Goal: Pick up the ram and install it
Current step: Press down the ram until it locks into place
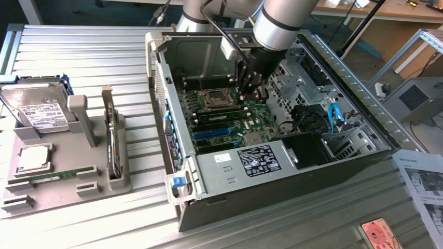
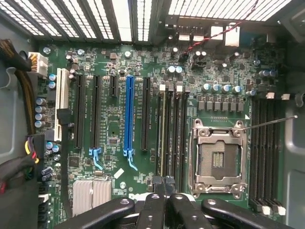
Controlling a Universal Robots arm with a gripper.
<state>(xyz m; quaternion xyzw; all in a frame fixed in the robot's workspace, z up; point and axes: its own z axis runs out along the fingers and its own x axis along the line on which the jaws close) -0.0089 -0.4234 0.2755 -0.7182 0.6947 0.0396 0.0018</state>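
We see the gripper [image 2: 164, 181] with its fingers pressed together, poised over the motherboard [image 2: 110, 131] inside the open computer case [image 1: 229, 168]. Its tips line up with one end of the ram [image 2: 164, 133], which stands edge-on in a memory slot. That slot is the one of the four beside the processor socket [image 2: 218, 160] that lies nearest the blue slot [image 2: 129, 114]. We cannot tell whether the tips touch the stick's edge (the two sit very close). More black memory slots run along the socket's far side, and the socket's metal frame is closed over an empty seat. A finned silver heat sink [image 2: 91, 193] sits near the foot of the blue slot.

In the exterior view the arm reaches down into the case from twelve o'clock, and the socket lies at about nine o'clock of the gripper. Well apart from the case, at its nine o'clock, a grey tray [image 1: 97, 181] rests on the slatted metal table [image 1: 83, 46]. A hard drive [image 1: 38, 111] stands propped at the tray's twelve o'clock end. The square silver processor chip [image 1: 33, 158] lies at the drive's six o'clock. A second green stick [image 1: 52, 176] stands on edge just at the chip's six o'clock. A printed sheet [image 1: 422, 181] lies at the case's four o'clock.
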